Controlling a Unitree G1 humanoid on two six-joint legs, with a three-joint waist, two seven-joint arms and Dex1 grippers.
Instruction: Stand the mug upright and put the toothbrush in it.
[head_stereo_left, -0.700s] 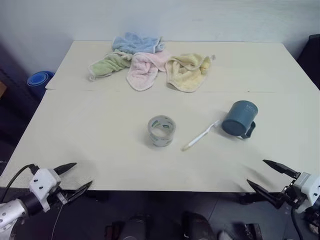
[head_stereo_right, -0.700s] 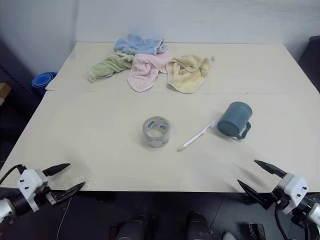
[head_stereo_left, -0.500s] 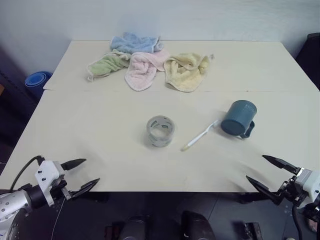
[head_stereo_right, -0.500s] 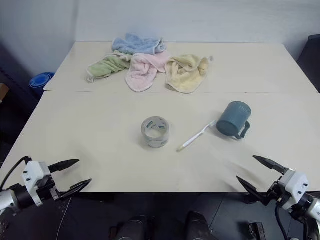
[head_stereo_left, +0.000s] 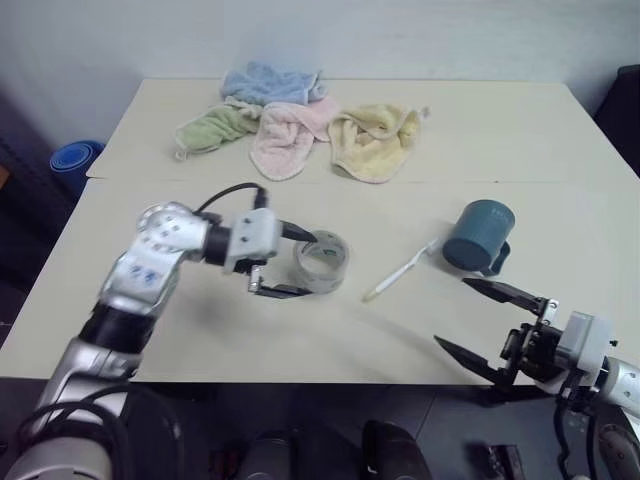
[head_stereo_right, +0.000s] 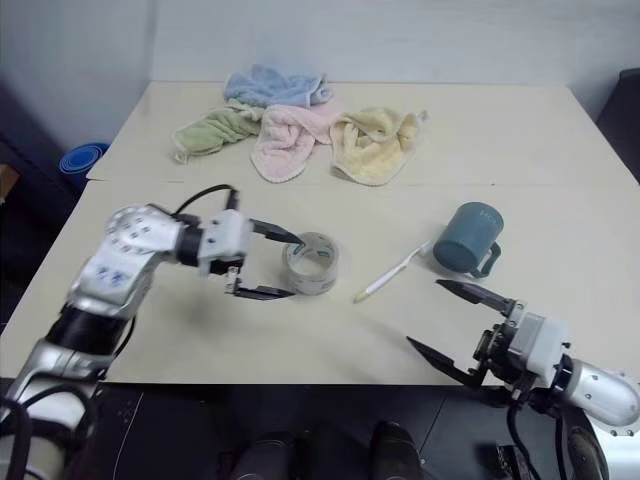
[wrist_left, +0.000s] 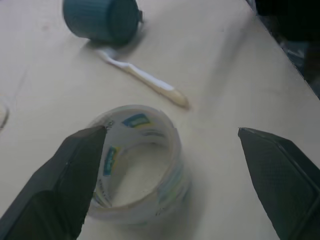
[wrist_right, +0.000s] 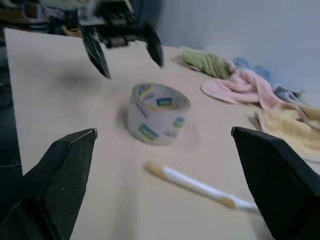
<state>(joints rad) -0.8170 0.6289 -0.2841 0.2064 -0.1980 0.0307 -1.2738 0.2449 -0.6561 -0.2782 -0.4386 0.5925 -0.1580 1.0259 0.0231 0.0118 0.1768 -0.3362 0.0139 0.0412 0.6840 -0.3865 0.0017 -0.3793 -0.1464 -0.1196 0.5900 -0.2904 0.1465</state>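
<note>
1 mug (head_stereo_left: 480, 236) — teal, tipped | toothbrush (head_stereo_left: 402, 270) — white, flat

Tape roll (head_stereo_left: 322, 261) is sitting at table (head_stereo_left: 180, 330) centre; toothbrush (head_stereo_left: 401, 271) and mug (head_stereo_left: 478, 238) are lying at three o'clock, cloths (head_stereo_left: 300, 125) at twelve.

Left arm stretched forward and bent inward at the wrist, left claw (head_stereo_left: 287, 262) pointing sideways toward the right, fingers spread wide and empty, right arm low at the near side, right claw (head_stereo_left: 487, 323) pointing forward-left, fingers wide apart, holding nothing
</note>
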